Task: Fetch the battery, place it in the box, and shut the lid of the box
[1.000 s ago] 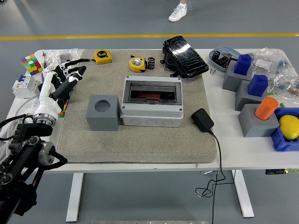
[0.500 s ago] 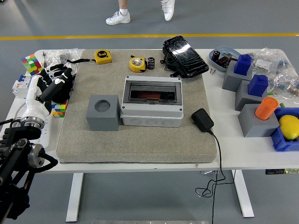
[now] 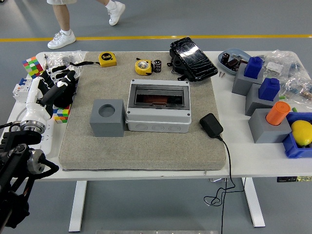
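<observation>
Left robot hand [image 3: 57, 87] sits at the left edge of the grey mat [image 3: 146, 146], over the white surface [image 3: 263, 161], fingers loosely spread, holding nothing. It is just above a small multicoloured cube [image 3: 62, 115]. Right arm not visible.

Box [image 3: 158, 107] is mid-mat, grey body, clear lid down over the front window; something reddish-brown shows inside, can't tell what it is. Grey block with a round hole [image 3: 107, 117] is just left of the box, nearly touching it.

Battery [image 3: 157, 66]: small black cylinder, upright, on the far part of the mat, touching or just beside the yellow tape measure [image 3: 143, 67]. Well apart from the robot hand. Second yellow tape measure [image 3: 107, 59] further left.

Black wrapped pack [image 3: 193, 58] far right of the mat. Black power adapter [image 3: 211, 125] right of the box, cable running off the near edge.

Right side of the surface: grey blocks with blue caps [image 3: 261, 78], orange cylinder [image 3: 278, 112], lemon [image 3: 302, 132] in a blue bin.

Person's legs [image 3: 63, 19] walking on the floor beyond the far edge, upper left.
</observation>
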{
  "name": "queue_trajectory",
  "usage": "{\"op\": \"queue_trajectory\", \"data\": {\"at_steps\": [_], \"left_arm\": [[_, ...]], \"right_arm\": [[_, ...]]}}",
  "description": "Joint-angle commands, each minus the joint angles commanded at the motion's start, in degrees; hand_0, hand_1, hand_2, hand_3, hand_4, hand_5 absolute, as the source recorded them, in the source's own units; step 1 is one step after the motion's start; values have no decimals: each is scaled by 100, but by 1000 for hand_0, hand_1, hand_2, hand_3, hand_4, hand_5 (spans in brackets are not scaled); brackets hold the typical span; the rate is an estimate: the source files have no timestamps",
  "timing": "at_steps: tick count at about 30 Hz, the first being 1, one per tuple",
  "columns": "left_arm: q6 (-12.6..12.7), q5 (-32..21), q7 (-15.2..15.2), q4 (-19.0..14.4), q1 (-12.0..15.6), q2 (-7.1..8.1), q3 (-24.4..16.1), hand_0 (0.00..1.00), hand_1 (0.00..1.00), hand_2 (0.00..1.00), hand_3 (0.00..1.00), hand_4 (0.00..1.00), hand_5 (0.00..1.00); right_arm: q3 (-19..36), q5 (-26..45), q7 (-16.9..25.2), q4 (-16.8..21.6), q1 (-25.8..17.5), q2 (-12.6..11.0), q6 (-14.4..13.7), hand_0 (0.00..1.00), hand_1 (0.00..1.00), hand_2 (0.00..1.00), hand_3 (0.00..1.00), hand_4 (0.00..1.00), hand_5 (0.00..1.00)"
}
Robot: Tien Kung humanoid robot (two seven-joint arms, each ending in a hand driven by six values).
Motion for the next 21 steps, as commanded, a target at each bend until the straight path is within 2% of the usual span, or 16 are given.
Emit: {"op": "queue_trajectory", "data": {"at_steps": [10, 21], "left_arm": [[-3, -31, -19, -9, -192, 41, -46, 494, 576, 546, 586, 936, 291], [-3, -23, -5, -17, -137, 46, -57, 484, 574, 546, 584, 933, 289]], "right_arm": [[-28, 37, -4, 1, 122, -109, 10, 567, 595, 570, 545, 920, 475], [-7, 29, 1, -6, 52, -110, 2, 567, 595, 572, 545, 920, 475]]}}
